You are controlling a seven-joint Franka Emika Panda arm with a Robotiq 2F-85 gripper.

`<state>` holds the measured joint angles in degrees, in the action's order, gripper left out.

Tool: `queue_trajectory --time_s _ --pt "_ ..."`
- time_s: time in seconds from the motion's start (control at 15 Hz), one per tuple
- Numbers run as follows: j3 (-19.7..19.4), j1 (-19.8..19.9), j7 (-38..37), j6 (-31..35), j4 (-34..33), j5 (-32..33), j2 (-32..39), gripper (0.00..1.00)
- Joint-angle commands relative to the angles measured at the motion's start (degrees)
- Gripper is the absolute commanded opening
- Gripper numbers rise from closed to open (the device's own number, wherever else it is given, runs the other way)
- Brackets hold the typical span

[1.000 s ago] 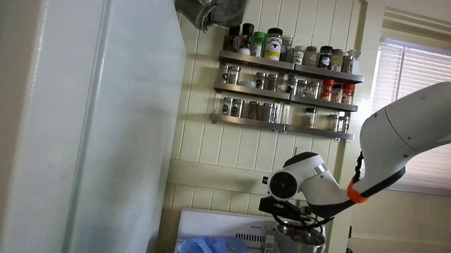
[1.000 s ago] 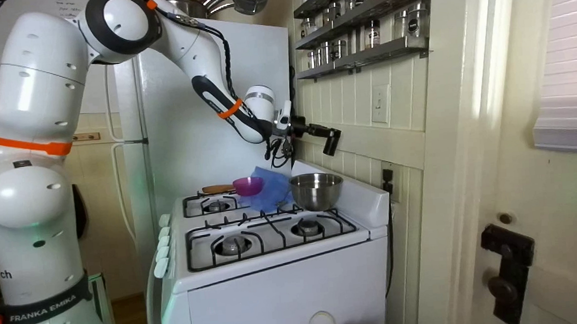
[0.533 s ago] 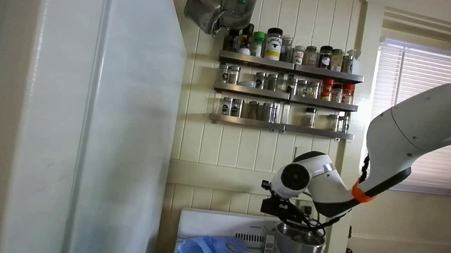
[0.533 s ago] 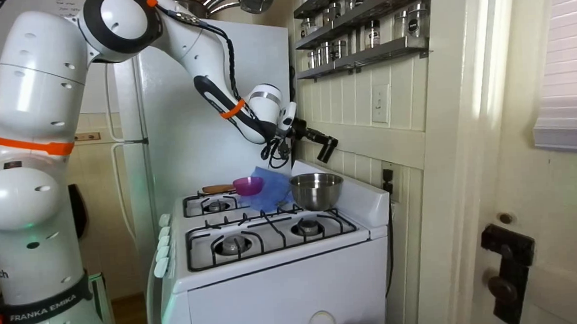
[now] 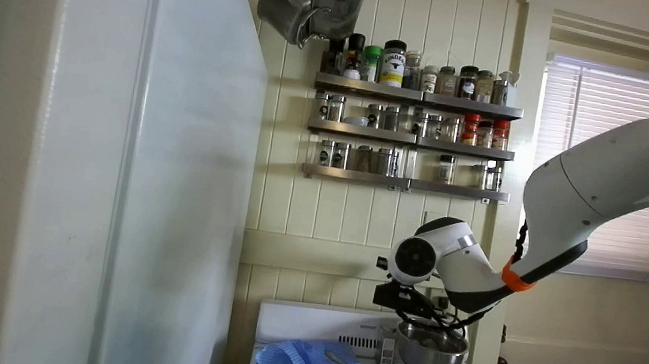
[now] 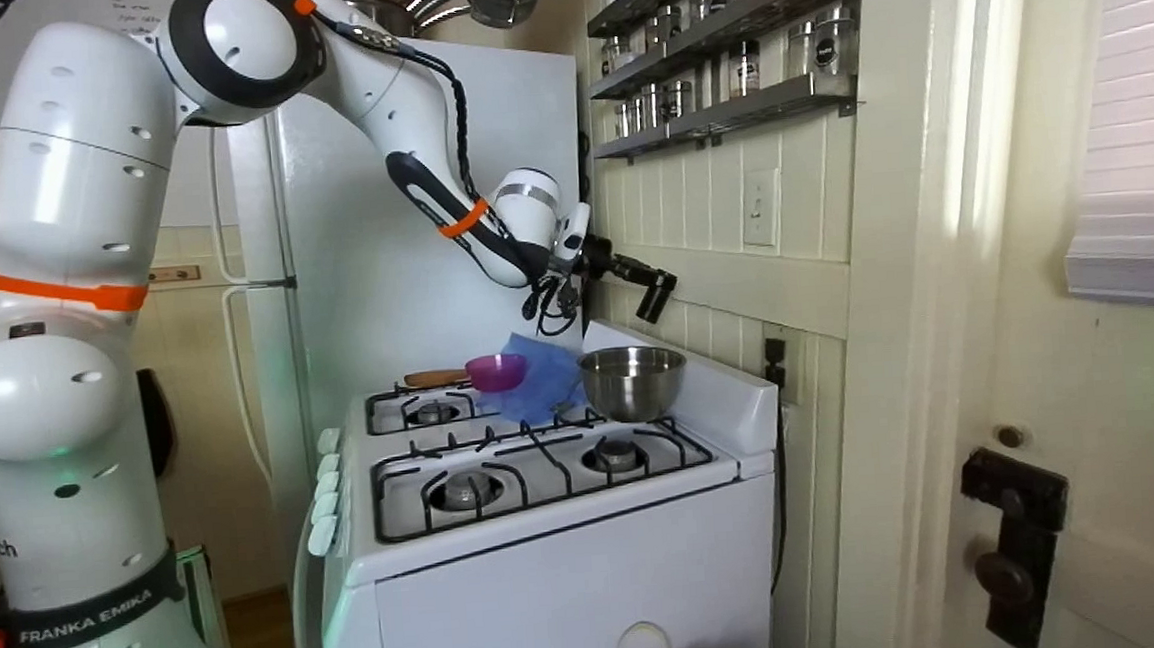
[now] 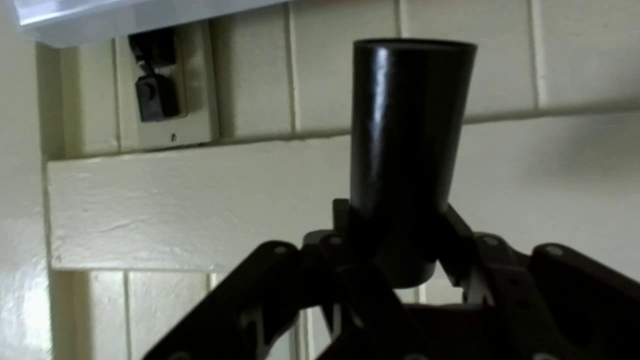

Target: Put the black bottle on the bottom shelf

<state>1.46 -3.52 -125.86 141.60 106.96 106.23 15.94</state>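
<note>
The black bottle (image 7: 410, 125) is a plain shiny dark cylinder in the wrist view, whose picture stands upside down. My gripper (image 7: 397, 225) is shut on its sides. In an exterior view the black bottle (image 6: 657, 297) hangs tilted from the gripper (image 6: 632, 273), above a steel bowl and near the wall. In the exterior view from behind, the hand hides fingers and bottle. The bottom shelf (image 5: 459, 191) is the lowest metal ledge of a wall rack showing three tiers, above my hand; it also shows in an exterior view (image 6: 774, 104).
Jars stand on the bottom shelf, with gaps around a lone jar (image 5: 446, 169). The middle shelf (image 5: 465, 149) hangs close above. Below are a steel bowl (image 6: 633, 386), purple bowl (image 6: 497, 372), blue cloth (image 6: 540, 381) and stove (image 6: 571, 555). Pots (image 5: 313, 3) hang high; a fridge (image 5: 191, 192) stands beside.
The hand first dipped and drew slightly back from the wall, with the bottle tilting a little lower. Since then it has kept moving a little. The hanging pots swing.
</note>
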Motion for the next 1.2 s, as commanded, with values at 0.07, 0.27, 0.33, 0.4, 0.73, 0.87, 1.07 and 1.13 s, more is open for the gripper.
queue_trajectory --time_s 0.07,0.27,0.33,0.4,0.73,0.87,1.07,1.13 --pt "3.1 -4.9 -8.0 -21.0 -3.1 6.2 4.9 0.18" --pt "4.6 -7.8 -10.7 -35.2 -4.5 10.8 9.4 0.18" --pt "4.9 -8.6 -11.2 -39.7 -4.7 11.9 10.7 0.18" --pt "5.0 -9.3 -11.9 -44.1 -5.3 12.9 12.4 0.18" --pt "6.1 -9.9 -13.2 -53.7 -6.3 15.0 16.1 0.18" --pt "7.0 -9.4 -14.6 -49.8 -3.6 16.7 13.7 0.18" --pt "8.0 -10.0 -16.0 -48.4 0.0 20.5 10.1 0.18" --pt "8.4 -10.2 -16.2 -49.0 0.8 21.4 9.1 0.18"
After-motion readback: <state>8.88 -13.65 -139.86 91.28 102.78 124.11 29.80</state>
